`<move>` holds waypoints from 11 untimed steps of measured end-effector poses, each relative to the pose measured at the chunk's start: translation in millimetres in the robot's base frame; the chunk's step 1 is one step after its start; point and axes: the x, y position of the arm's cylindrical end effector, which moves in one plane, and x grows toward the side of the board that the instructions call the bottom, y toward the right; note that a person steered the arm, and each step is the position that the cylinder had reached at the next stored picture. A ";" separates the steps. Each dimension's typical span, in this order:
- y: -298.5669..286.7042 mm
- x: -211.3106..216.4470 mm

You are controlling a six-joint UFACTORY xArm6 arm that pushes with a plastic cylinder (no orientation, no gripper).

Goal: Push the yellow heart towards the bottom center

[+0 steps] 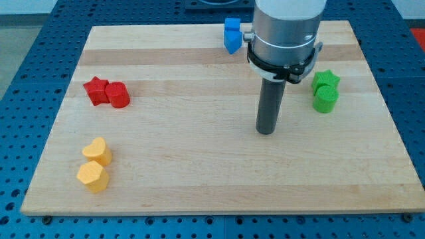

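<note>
The pale wooden bench [199, 186] fills most of the view, lying on a blue perforated base. Above it hangs the grey cylindrical arm housing [287, 30], ending in a straight dark rod; there is no pincer on this rig, so nothing opens or closes. My tip [265, 131] rests on bare wood slightly right of the bench's centre, touching no block.

The yellow heart-shaped block [98, 151] sits far off at about 8 o'clock from my tip, near the bench's left edge, touching a yellow hexagonal block [92, 176] just below it.

The step in hand looks like the approach: no contact yet. The next move probably calls for travelling to the heart's upper-left side, then pushing toward 4 o'clock without dragging the hexagon along.

Elsewhere: two red blocks [106, 92] at 9 o'clock, two green blocks [325, 91] at 2 o'clock, two blue blocks [232, 34] at 11 o'clock.
</note>
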 end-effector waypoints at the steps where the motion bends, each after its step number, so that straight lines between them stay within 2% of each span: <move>1: -54.8 -1.5; 4: -281.2 -1.5; 5: -286.2 -1.5; 6: -302.4 28.4; 7: -308.1 39.4; 9: -306.9 41.9; 11: -247.3 41.9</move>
